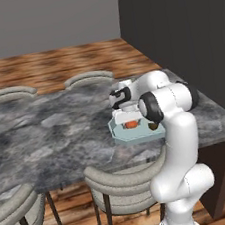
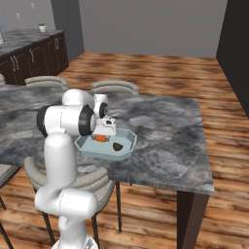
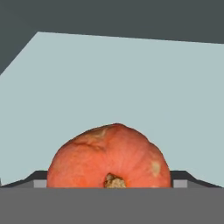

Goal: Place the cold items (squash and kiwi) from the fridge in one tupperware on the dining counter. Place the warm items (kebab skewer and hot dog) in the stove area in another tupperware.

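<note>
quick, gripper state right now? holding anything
Gripper: jaws closed on the round orange squash just over the pale blue tupperware tray; gripping it.

Grey marble surface [image 1: 47, 138] on dark legs; padded grey chairs [image 1: 121, 181] tucked along both long sides; wood-plank floor [image 2: 155, 73]; grey walls [image 1: 47, 20]; dark cabinets [image 2: 29, 56] under a second counter, small potted plant [image 2: 42, 27] on top.
</note>
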Motion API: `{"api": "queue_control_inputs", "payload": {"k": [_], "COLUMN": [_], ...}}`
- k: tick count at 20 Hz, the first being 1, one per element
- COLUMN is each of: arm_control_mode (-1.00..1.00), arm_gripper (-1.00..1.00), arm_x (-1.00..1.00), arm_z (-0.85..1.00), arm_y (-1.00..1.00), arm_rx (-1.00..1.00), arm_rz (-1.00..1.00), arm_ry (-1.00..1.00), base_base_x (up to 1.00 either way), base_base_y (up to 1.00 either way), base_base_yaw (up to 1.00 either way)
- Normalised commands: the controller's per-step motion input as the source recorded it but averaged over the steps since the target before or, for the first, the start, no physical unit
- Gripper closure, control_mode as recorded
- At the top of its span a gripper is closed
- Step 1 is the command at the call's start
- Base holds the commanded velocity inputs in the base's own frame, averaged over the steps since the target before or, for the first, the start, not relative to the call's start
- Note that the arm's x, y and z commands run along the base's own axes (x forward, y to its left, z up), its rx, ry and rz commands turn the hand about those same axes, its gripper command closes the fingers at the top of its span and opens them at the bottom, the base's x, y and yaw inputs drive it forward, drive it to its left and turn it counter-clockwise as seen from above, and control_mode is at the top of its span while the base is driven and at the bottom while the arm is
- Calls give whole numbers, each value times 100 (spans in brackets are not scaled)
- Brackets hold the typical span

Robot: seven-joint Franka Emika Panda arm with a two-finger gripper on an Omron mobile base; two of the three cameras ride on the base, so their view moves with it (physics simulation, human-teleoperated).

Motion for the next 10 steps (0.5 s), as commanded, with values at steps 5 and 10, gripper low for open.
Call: {"api": "queue_control_inputs", "payload": {"k": [5, 10], "arm_control_mode": [-100, -100], "arm_gripper": [-100, -100], "arm_x": [-40, -60], "arm_z": [11, 34], "arm_y": [0, 0], "arm_rx": [1, 0], "arm_rz": [0, -4], "arm_ry": [-6, -20], "base_base_x": [0, 0], "base_base_y": [0, 0], "base_base_yaw": [0, 0]}}
